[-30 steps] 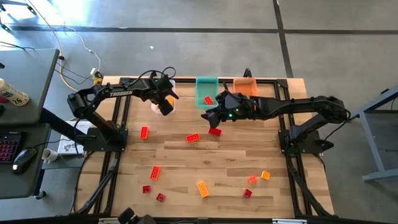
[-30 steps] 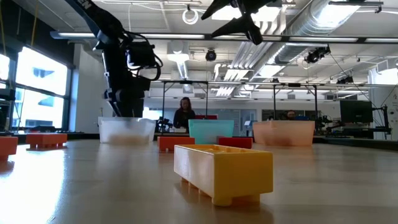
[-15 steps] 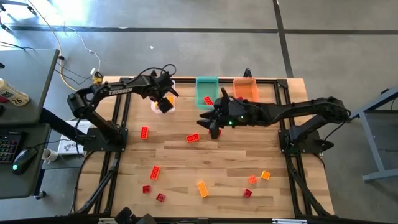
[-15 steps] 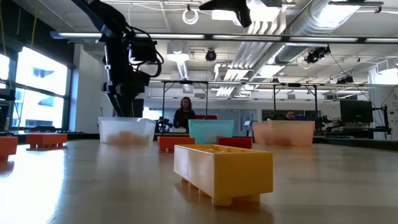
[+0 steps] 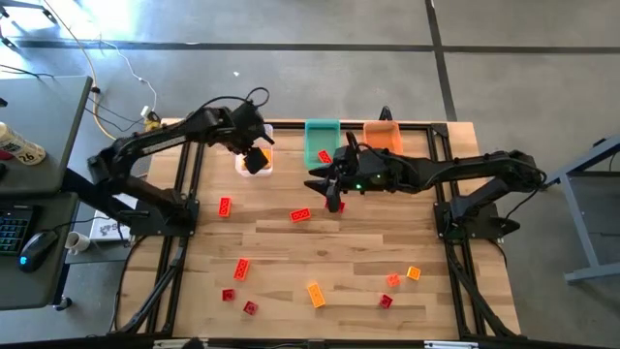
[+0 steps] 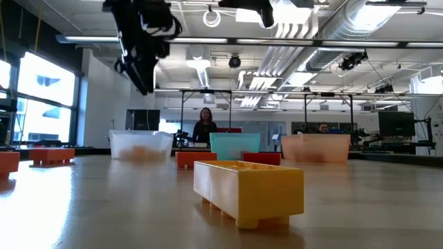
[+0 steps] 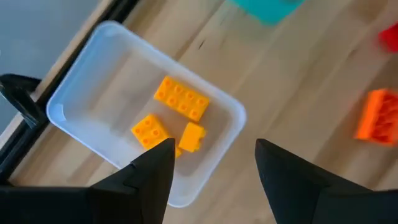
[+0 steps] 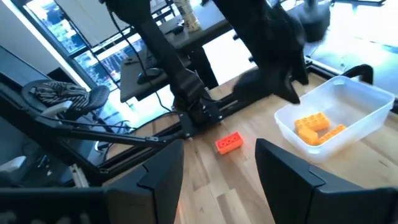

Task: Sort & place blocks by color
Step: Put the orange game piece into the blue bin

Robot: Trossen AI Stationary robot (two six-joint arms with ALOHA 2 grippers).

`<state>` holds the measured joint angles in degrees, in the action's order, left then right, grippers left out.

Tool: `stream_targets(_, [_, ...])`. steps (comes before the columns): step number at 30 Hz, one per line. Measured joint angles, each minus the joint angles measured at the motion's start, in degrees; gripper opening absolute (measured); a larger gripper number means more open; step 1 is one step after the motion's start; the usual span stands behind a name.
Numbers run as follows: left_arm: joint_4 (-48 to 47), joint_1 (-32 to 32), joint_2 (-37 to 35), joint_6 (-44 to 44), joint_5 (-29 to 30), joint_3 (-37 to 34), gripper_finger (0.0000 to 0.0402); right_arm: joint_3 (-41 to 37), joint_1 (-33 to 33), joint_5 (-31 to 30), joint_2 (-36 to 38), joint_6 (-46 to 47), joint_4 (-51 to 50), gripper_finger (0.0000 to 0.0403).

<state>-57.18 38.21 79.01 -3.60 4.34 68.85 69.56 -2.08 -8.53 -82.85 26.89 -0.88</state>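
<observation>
My left gripper [image 5: 255,158] hangs open over the clear bin [image 7: 106,87], high above it in the low view [image 6: 140,72], with nothing between its fingers. Three yellow blocks [image 7: 181,99] lie flat on the bin's floor. My right gripper [image 5: 325,186] is open and empty [image 8: 214,152], raised above the table in front of the teal bin [image 5: 322,136], which holds a red block [image 5: 325,156]. Another red block [image 5: 335,206] lies on the table just below it. Red, orange and yellow blocks are scattered on the table, among them a red one [image 5: 225,205] and a yellow one [image 6: 249,190].
An orange bin [image 5: 383,136] stands right of the teal bin at the far edge. Loose blocks lie at the near left [image 5: 241,269], near middle [image 5: 315,293] and near right [image 5: 392,280]. The table's middle is bare wood. People sit in the room behind [image 6: 205,128].
My left gripper has risen straight up out of the clear bin and now hangs well above it. A yellow block now shows inside that bin in the low view. My right gripper has rolled and tipped up, almost out of the low view.
</observation>
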Motion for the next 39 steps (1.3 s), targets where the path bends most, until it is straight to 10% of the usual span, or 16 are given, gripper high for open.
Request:
stream_targets(14, [-2.38, -7.72, -14.3, -9.93, -8.97, 0.01, 0.0211, 0.02, -6.05, 3.69, 0.02, 12.82, -17.68, 0.0185])
stream_targets(39, [-4.75, -21.22, -15.24, -14.48, -9.07, 0.01, 0.0212, 0.02, -23.06, 5.54, 0.02, 57.75, -48.08, 0.0185])
